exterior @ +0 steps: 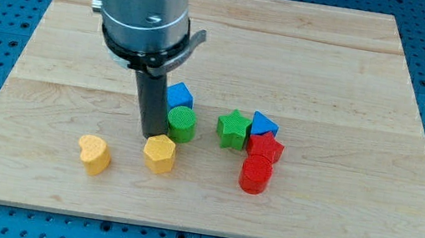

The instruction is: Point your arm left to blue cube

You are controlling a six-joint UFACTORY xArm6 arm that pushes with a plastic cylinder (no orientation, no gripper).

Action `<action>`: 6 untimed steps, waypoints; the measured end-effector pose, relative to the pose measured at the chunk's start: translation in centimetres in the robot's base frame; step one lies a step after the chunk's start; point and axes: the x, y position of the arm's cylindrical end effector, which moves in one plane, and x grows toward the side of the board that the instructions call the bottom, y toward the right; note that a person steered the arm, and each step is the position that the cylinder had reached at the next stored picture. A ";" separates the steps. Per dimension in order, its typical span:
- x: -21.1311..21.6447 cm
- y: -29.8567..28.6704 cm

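The blue cube (179,96) sits near the board's middle, touching a green cylinder (181,123) just below it. My tip (150,134) rests on the board at the left of the green cylinder, just below and left of the blue cube, and right above a yellow hexagonal block (159,153). The rod hides part of the blue cube's left side.
A yellow heart-shaped block (94,154) lies at the lower left. To the right stand a green star (233,128), a blue triangular block (263,126), a red star (265,149) and a red cylinder (255,176), clustered together. The wooden board (385,94) lies on a blue pegboard.
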 end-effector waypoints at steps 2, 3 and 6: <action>-0.1 5.7; -1.1 2.1; -1.4 6.8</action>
